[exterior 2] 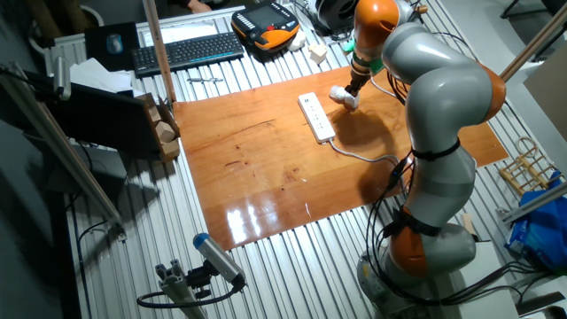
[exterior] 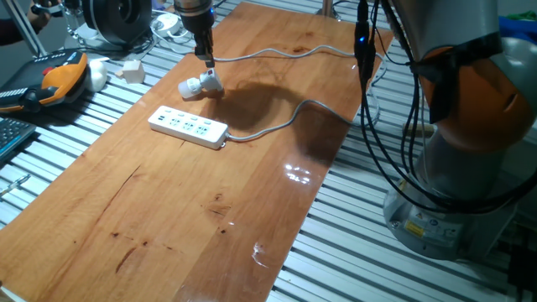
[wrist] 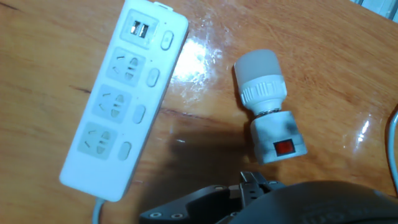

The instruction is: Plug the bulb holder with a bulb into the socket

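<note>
Bulb holder with a bulb [wrist: 268, 106] lies on its side on the wooden tabletop [exterior: 185, 210], apart from the socket [wrist: 121, 99]. Hand view: holder at 3 o'clock of the strip, bulb end toward 12, body toward 6 and tilted slightly; a red square switch shows on the body, dark smudges above it, metal thread between bulb collar and body. Strip shows two USB ports at its top end, three outlets below, a button beside each. Grey cable leaves its lower end.

One fixed view: holder [exterior: 200, 85] at about 12 o'clock of the strip [exterior: 188, 126], bulb end toward 9. Gripper [exterior: 208, 60] comes down from above, tip just over or touching the holder's body end; cannot tell contact. Grey cable [exterior: 277, 126] runs from the strip's right end toward 2 o'clock. This view shows a small white cube [exterior: 132, 70] off the board at 10 o'clock and an orange-and-black pendant [exterior: 59, 80] at far left.

The other fixed view: orange and grey arm [exterior 2: 434, 97] bends over the board; holder [exterior 2: 344, 96] at 2 o'clock of the strip [exterior 2: 316, 116]. Keyboard [exterior 2: 188, 50] visible here too.

Fingers: seen with dark gripper housing at the hand view's bottom edge; tips together.
</note>
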Robot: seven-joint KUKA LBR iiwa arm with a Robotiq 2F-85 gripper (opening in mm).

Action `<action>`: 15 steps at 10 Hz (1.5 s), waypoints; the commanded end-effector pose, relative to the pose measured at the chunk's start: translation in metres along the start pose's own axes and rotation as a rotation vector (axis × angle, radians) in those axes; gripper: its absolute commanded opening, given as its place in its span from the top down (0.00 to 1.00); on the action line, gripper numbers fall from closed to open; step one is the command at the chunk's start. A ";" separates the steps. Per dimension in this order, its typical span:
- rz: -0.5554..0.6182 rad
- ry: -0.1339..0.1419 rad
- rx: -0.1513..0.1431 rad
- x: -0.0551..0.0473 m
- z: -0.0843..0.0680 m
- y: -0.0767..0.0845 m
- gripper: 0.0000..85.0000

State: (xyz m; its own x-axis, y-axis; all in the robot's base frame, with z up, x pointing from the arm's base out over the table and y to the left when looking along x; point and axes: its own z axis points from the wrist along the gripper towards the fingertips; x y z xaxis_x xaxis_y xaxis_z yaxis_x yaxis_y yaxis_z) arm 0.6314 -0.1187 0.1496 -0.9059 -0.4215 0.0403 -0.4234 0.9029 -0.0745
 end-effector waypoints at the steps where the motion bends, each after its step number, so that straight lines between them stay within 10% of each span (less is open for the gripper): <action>1: -0.002 -0.002 -0.003 -0.001 0.002 -0.003 1.00; 9: 0.030 -0.002 -0.036 -0.005 0.002 -0.011 1.00; 15: 0.150 -0.001 0.013 -0.005 0.002 -0.011 1.00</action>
State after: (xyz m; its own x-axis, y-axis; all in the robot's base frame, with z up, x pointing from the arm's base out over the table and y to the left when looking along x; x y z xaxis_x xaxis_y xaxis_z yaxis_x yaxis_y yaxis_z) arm 0.6403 -0.1266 0.1479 -0.9576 -0.2870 0.0263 -0.2882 0.9529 -0.0942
